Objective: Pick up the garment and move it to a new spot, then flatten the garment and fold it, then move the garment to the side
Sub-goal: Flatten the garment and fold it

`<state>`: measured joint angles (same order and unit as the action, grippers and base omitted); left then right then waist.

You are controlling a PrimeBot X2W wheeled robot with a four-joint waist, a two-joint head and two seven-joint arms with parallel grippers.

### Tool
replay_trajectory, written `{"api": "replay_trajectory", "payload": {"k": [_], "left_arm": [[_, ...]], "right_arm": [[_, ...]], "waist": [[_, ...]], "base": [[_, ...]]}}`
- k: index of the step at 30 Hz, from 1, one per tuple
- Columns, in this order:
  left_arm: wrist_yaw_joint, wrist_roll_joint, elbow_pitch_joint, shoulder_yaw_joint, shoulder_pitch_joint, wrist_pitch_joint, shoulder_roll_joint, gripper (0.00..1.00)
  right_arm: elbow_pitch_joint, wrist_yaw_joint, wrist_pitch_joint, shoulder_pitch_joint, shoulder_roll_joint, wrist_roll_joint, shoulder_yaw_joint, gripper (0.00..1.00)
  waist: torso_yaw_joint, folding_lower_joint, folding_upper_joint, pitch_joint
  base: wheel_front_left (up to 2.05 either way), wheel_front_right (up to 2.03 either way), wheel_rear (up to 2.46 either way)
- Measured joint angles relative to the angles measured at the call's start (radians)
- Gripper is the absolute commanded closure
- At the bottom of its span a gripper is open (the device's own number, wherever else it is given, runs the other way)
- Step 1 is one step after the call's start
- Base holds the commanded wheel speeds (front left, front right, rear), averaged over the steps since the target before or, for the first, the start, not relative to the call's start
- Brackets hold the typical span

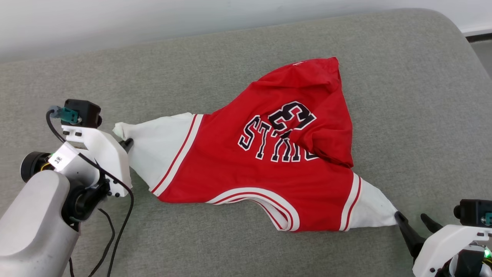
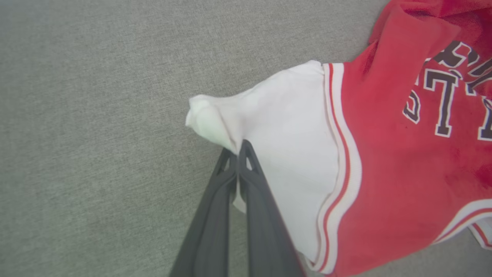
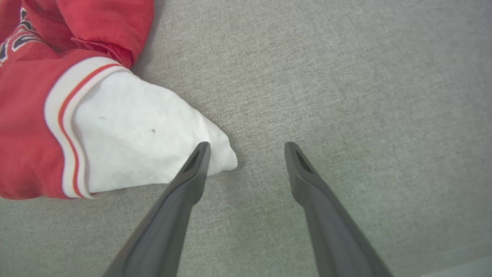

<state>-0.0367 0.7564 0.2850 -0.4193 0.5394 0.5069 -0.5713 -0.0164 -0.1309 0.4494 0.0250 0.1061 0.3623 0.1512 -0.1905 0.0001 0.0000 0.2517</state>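
The garment [image 1: 269,154] is a red jersey T-shirt with white sleeves, lying crumpled and upside down on the grey cushion, its "23" and lettering facing up. My left gripper [image 1: 127,144] is shut on the tip of the white sleeve at the left; the left wrist view shows its fingers [image 2: 246,181] pinched together on the sleeve [image 2: 276,127]. Down at the lower right, my right gripper [image 1: 413,219] is open. One of its fingertips [image 3: 201,152] touches the end of the other white sleeve [image 3: 142,138], and the other rests on bare cushion.
The grey cushion [image 1: 246,57] stretches wide around the garment, with bare fabric at the back, left and right. A pale wall runs along the top, and the cushion's rounded corner is at the upper right.
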Motion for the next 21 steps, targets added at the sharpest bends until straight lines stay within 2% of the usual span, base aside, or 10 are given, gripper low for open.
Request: {"api": "replay_trajectory", "payload": {"k": [7, 16, 17, 18, 20, 21], "left_arm": [[-0.029, -0.025, -0.123, -0.007, -0.024, -0.010, -0.012, 1.00], [-0.042, -0.039, -0.192, -0.027, -0.031, -0.010, -0.007, 1.00], [-0.042, -0.039, -0.194, -0.027, -0.034, -0.013, -0.008, 1.00], [-0.042, -0.039, -0.195, -0.028, -0.035, -0.013, -0.008, 1.00], [-0.042, -0.039, -0.199, -0.028, -0.036, -0.015, -0.008, 1.00], [-0.042, -0.039, -0.199, -0.028, -0.037, -0.017, -0.008, 1.00]], "right_arm": [[-0.035, 0.000, 0.107, -0.029, 0.047, 0.028, -0.061, 0.00], [-0.146, 0.003, 0.165, -0.088, 0.086, 0.091, -0.163, 0.00], [-0.155, 0.005, 0.172, -0.092, 0.091, 0.097, -0.171, 0.67], [-0.161, 0.007, 0.176, -0.099, 0.099, 0.100, -0.179, 0.67], [-0.174, 0.007, 0.177, -0.108, 0.105, 0.111, -0.188, 1.00], [-0.175, 0.007, 0.175, -0.113, 0.108, 0.114, -0.192, 1.00]], "waist": [[0.034, 0.0000, 0.0000, -0.003], [0.076, -0.0002, 0.0000, 0.017], [0.078, -0.0002, 0.0000, 0.020], [0.080, -0.0002, -0.0001, 0.022], [0.083, -0.0002, 0.0000, 0.025], [0.084, -0.0002, 0.0000, 0.025]], "base": [[0.00, 0.00, 0.00], [0.00, 0.00, 0.00], [0.00, 0.00, 0.00], [0.00, 0.00, 0.00], [0.00, 0.00, 0.00], [0.00, 0.00, 0.00]]}}
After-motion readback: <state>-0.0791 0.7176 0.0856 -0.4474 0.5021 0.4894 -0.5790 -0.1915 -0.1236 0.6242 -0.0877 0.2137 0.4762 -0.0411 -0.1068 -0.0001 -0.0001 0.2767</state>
